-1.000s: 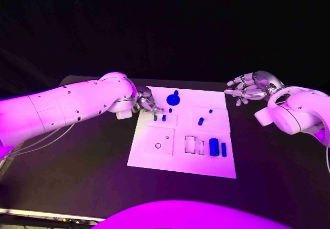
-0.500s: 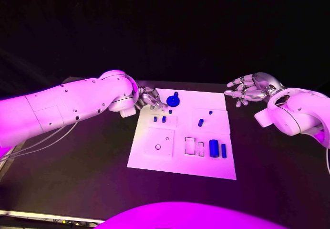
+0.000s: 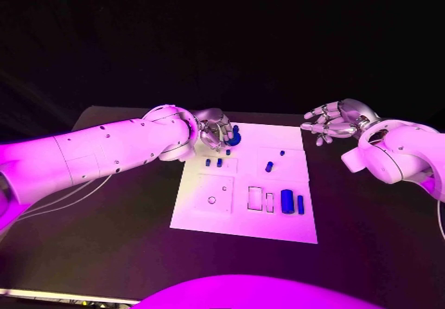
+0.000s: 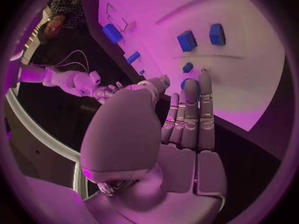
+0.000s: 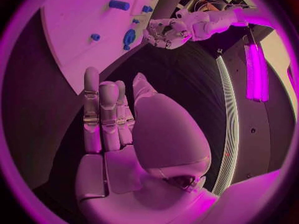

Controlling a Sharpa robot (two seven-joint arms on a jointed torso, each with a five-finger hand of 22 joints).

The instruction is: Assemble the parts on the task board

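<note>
Two hands empty, fingers apart: left hand (image 3: 216, 132) over the round blue part (image 3: 235, 136) at the task board's (image 3: 243, 219) 11 o'clock — you risk knocking it aside.

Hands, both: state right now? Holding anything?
Left hand: open, fingers straight over the round blue part on the task board, holding nothing.
Right hand: open, fingers apart, off the board's edge.
</note>
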